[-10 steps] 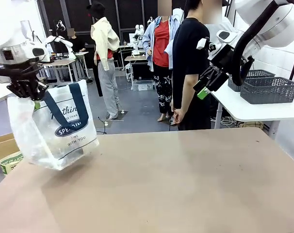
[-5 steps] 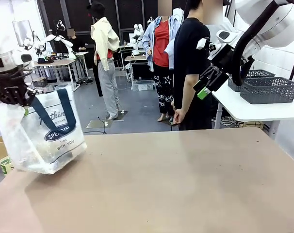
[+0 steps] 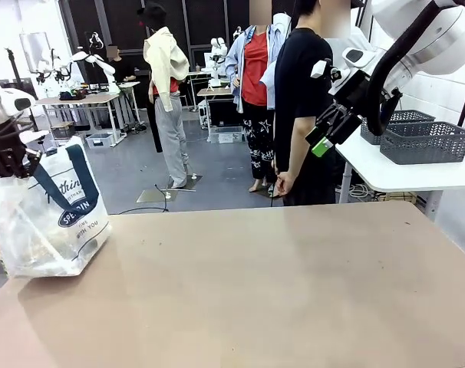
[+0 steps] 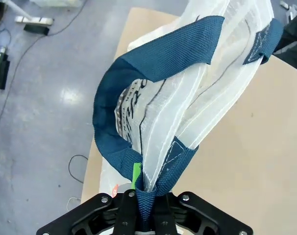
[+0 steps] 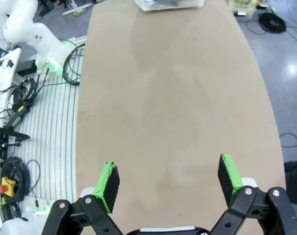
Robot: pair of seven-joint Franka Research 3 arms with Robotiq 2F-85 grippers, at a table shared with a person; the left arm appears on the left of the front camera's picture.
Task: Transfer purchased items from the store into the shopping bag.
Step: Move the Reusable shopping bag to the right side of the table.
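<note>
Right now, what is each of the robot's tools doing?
Left tool: shut on a navy strap of the shopping bag.
Right tool: open, holding nothing, above the table.

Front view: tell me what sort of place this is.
Probably a robotics lab or data-collection room: the shopping bag hangs from the left gripper at a bare table, with other workbenches and people standing behind.

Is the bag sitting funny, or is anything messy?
Yes. The shopping bag sits at the table's left edge, leaning and crumpled, hanging by one blue strap pinched in the left gripper. Nothing looks spilled.
</note>
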